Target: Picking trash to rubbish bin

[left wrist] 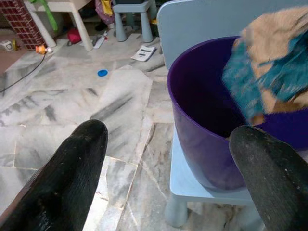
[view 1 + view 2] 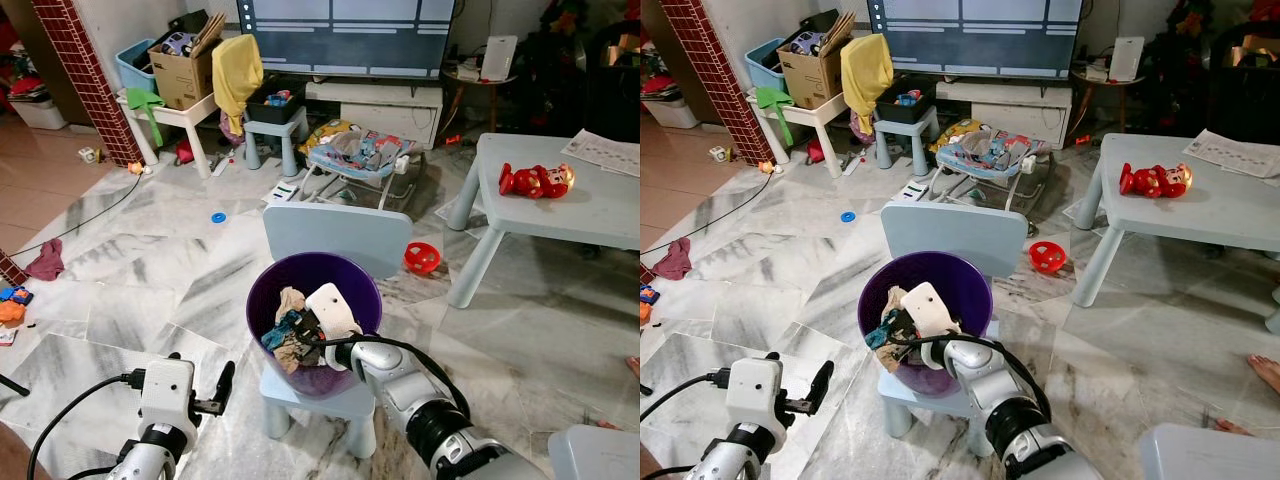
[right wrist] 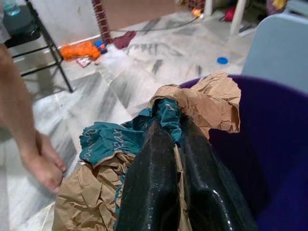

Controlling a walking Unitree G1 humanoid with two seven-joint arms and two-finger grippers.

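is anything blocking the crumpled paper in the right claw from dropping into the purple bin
Nothing visible does. The right claw is shut on the crumpled paper and already holds it over the open mouth of the purple bin, which sits on a small blue chair. The white piece at the rim is the claw's own housing, and is not under the paper.

A home living room: television (image 2: 345, 35), baby bouncer (image 2: 362, 160), toys scattered on marble floor (image 2: 150, 250).

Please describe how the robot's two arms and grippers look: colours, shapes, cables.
Both arms are silver with black joint rings. The left gripper has a boxy white wrist housing and a black cable. The right gripper has long glossy black fingers and a black cable looping over its rounded silver forearm.
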